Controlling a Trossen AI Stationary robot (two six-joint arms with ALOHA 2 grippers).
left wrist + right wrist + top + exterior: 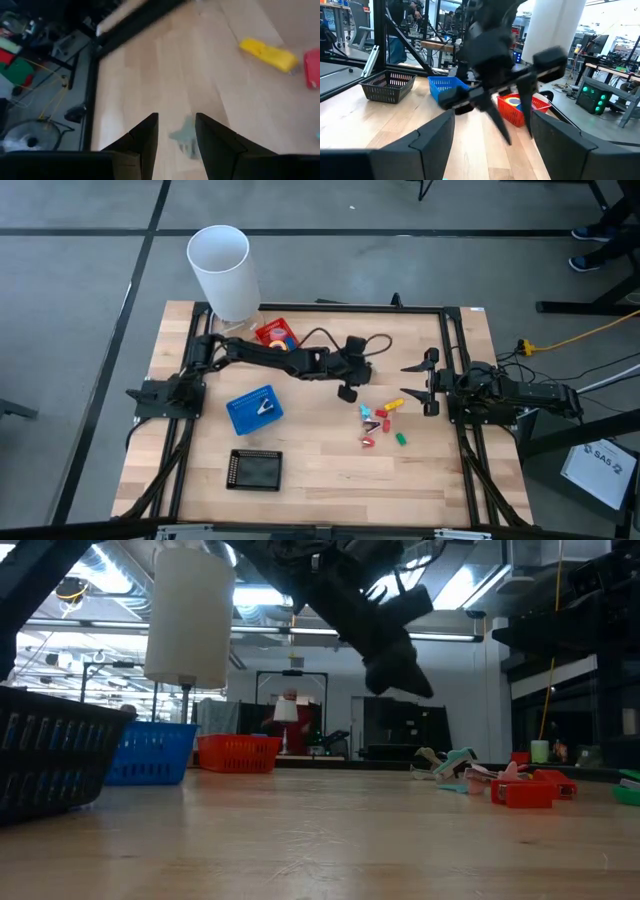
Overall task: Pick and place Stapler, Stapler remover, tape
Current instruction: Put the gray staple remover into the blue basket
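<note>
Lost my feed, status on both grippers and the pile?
Left gripper open, empty, above a small grey-green item beside the pile of small items. Right gripper open, waiting at right edge. Nothing in the way.

"SA5" on paper sheet [603, 460]

Pale wood table [320, 470] under a white cylinder [222, 270]. Red basket [275, 333] at 11 o'clock, blue basket [254, 409] and black basket [255, 470] toward 8. Red, yellow, green pieces [383, 423] at 3.
</note>
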